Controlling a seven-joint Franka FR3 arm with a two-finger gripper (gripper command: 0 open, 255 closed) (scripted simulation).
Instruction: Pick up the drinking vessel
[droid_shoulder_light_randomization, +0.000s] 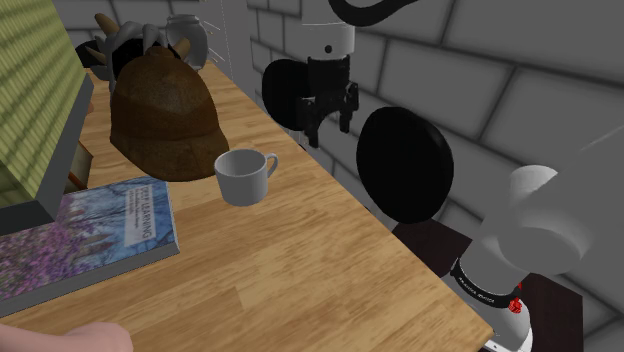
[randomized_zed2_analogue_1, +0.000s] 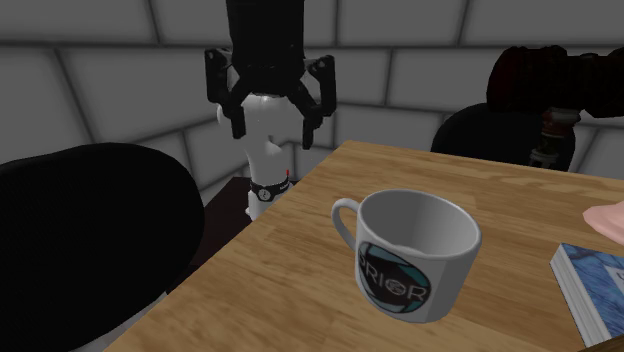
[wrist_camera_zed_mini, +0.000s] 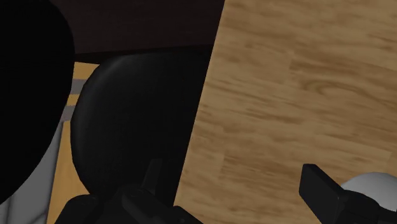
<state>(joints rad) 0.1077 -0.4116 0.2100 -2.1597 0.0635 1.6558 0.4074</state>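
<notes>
Shoulder view: white mug (droid_shoulder_light_randomization: 245, 176) upright on the wooden desk (droid_shoulder_light_randomization: 300, 260), near a brown hat (droid_shoulder_light_randomization: 160, 115) and a book (droid_shoulder_light_randomization: 90, 235). End effector (droid_shoulder_light_randomization: 328, 128) up over the desk edge, well apart from the mug.

Second exterior view: mug (randomized_zed2_analogue_1: 415, 250) close up, a round blue mark on its side, plain inside right to the bottom.

Wrist view: end effector (wrist_camera_zed_mini: 236, 191) fingers wide apart, gripping nothing, mug rim (wrist_camera_zed_mini: 375, 188) just beside one finger.

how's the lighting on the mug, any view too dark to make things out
Shoulder view: mug clearly lit on the table. Second exterior view: dimmer, mug's inside shaded grey. Wrist view: table bright, black rounded shape nearly featureless.
</notes>
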